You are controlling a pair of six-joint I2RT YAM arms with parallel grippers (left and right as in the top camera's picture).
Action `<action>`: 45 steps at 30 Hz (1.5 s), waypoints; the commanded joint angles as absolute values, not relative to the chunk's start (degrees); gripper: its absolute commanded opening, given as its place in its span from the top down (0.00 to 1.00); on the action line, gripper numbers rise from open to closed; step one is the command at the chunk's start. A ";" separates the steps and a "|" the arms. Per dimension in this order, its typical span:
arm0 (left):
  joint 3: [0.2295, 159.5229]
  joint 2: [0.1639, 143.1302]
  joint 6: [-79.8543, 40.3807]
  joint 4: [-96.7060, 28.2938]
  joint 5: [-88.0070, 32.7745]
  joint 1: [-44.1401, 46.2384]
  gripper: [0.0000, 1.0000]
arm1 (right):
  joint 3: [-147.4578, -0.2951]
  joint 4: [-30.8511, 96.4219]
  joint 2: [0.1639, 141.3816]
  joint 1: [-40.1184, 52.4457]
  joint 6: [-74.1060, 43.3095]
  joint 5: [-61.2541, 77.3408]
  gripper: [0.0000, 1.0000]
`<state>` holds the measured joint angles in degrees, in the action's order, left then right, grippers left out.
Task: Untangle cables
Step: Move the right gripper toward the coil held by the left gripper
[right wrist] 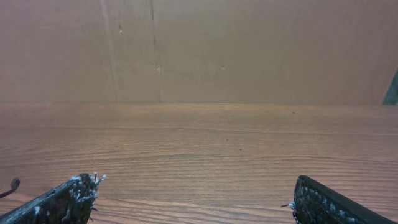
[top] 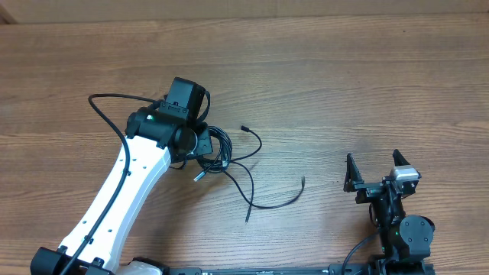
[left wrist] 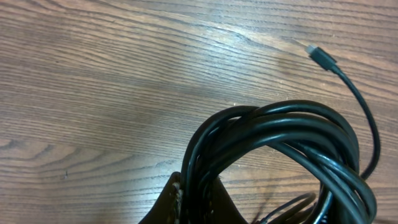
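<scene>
Your left gripper [left wrist: 198, 202] is pinching a bundle of the cables [left wrist: 280, 134] at the bottom centre of the left wrist frame, its fingers [left wrist: 175, 199] pressing together on the strands. From there the coil is arching up and to the right, and one strand is running to a plug [left wrist: 318, 55] up in the air over the table [left wrist: 93, 93] in the upper right. In the overhead frame you are seeing the tangle sitting just left of centre, beside the white left arm [top: 130, 183], with loose ends trailing out right and down toward the lower middle. Your right gripper [top: 374, 169] is standing spread wide and empty in the lower right, well apart from the cables; its wrist frame is showing wood grain between its fingers and one cable end [right wrist: 9, 185] peeking in at the left edge.
</scene>
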<state>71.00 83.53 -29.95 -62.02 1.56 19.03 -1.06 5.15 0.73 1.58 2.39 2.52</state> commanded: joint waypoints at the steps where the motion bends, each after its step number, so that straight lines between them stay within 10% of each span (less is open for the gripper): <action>1: 71.72 83.15 -28.27 -62.00 -0.10 19.05 0.96 | -0.47 4.73 0.16 1.87 2.68 2.02 0.00; 17: 71.07 83.15 -28.34 -62.57 -7.68 19.16 0.96 | -0.47 4.62 0.16 1.93 1.48 4.03 0.00; 29: 70.50 83.15 -49.69 -62.89 -10.20 19.22 0.96 | -0.47 2.98 0.16 1.91 -66.17 37.32 0.00; 45: 70.50 83.15 -57.74 -64.62 -8.82 23.42 0.96 | -0.49 4.86 0.69 1.91 -57.32 54.13 0.01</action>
<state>70.85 83.53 -56.97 -65.08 -10.44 21.52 -1.06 4.75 0.73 1.58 -57.98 46.87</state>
